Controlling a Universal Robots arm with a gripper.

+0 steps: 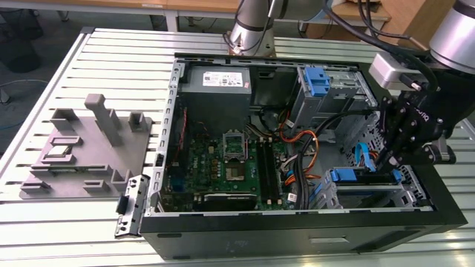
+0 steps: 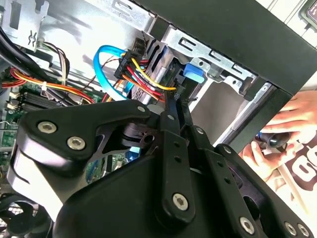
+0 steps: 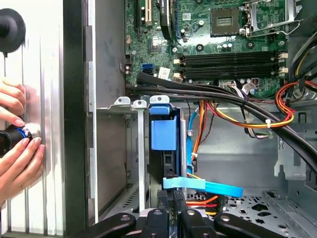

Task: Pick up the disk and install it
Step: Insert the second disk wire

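The disk [image 1: 362, 179] sits on edge in the lower drive bay at the exterior view's right of the open computer case, its blue rail handle [image 3: 163, 133] toward the motherboard. In the second wrist view the same blue handle [image 2: 193, 73] shows under the bay's metal frame. My gripper [image 1: 387, 162] reaches down into the case over that bay. Its two black fingers are drawn together with the tips [image 2: 171, 101] at the disk's cable end, where red, yellow and blue cables meet. In the first wrist view the gripper [image 3: 173, 202] stands right at the disk's dark edge [image 3: 172, 166].
A grey power-supply box [image 1: 219, 82] and a bare blue bracket [image 1: 317, 83] lie at the case's far side. The motherboard [image 1: 230, 161] and thick cable bundles [image 3: 223, 96] crowd the middle. A person's hands [image 3: 17, 144] hold a dark knob outside the case wall. A grey fixture [image 1: 82, 150] stands on the table.
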